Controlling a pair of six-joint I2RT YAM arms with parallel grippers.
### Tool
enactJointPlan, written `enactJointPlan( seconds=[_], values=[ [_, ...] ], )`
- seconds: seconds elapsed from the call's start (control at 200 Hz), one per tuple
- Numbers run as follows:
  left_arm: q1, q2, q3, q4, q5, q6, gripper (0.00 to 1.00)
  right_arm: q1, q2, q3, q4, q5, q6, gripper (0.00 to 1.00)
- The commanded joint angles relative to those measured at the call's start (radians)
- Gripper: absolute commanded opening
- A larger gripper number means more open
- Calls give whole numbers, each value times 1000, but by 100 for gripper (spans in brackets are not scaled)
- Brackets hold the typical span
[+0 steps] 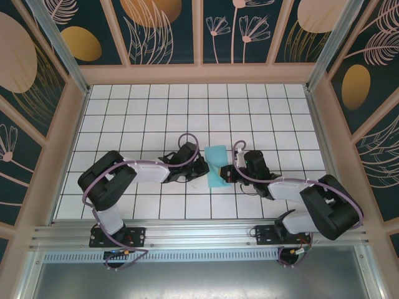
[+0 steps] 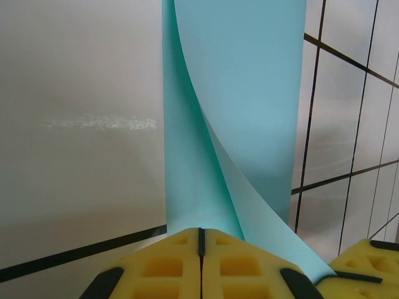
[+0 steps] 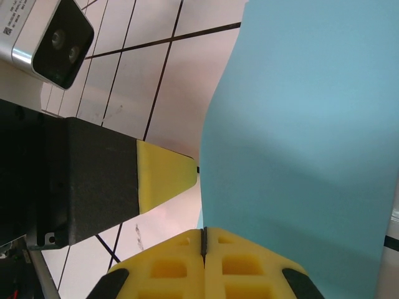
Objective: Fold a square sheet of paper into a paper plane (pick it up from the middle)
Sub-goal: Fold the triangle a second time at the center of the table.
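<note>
From above, both arms reached in toward the middle of the white-gridded bench point(image 1: 137, 112) and met at the square sheet of paper point(image 1: 217, 163), which sat approx. centre, between the two claws. The left claw point(image 1: 201, 171) was at the sheet's left edge and the right claw point(image 1: 231, 169) at its right edge, roughly level w/ each other.

Left wrist cam: the yellow pads point(image 2: 162, 268) were pressed together w/ just a thin dark seam between them. The light-blue sheet point(image 2: 249, 93) rose from right behind their tips, so the left claw looked to be pinching the paper's near edge. The sheet wasn't flat — one layer curved over another. A lower corner swept down-right to touch a second yellow pad point(image 2: 368, 265) at the bottom right, i.e. the other arm's.

Right wrist cam: the right claw point(image 3: 203, 249) had its pads squeezed tight, and the sheet point(image 3: 299, 156) came up from the seam and spread across the right side of the view — the right claw was pinching the sheet. The left arm's black finger point(image 3: 165, 177), yellow-tipped, came in from the left w/ its tip touching the sheet's edge. That arm's wrist camera point(image 3: 53, 34) sat top left. Grid tiles lay beneath.
</note>
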Motion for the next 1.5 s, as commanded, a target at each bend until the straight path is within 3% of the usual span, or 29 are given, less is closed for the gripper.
enactJointPlan(
  seconds=[0.0, 0.24, 0.365, 0.515, 0.726, 0.876, 1.096, 1.496],
  values=[
    [-8, 2, 19, 15, 23, 9, 8, -10, 5, -12, 47, -29, 24, 0],
    [-16, -50, -29, 41, 14, -37, 9, -7, -38, -50, 123, -38, 154, 0],
    [-16, -100, -59, 38, -29, -53, 9, 15, -108, -86, 140, 32, 228, 0],
    [-16, -114, -81, 70, -4, -68, 8, 53, -169, -119, 157, 142, 340, 0],
    [-15, -119, -114, 121, 19, -90, 8, 122, -162, -140, 208, 258, 467, 0],
    [-18, -127, -132, 132, 5, -99, 7, 139, -128, -144, 260, 273, 525, 0],
    [-33, -77, -96, 172, 54, -106, 7, 139, -76, -122, 303, 225, 535, 0],
    [-41, 25, -106, 224, 70, -133, 6, 122, -91, -110, 174, 217, 450, 0]
  ],
)
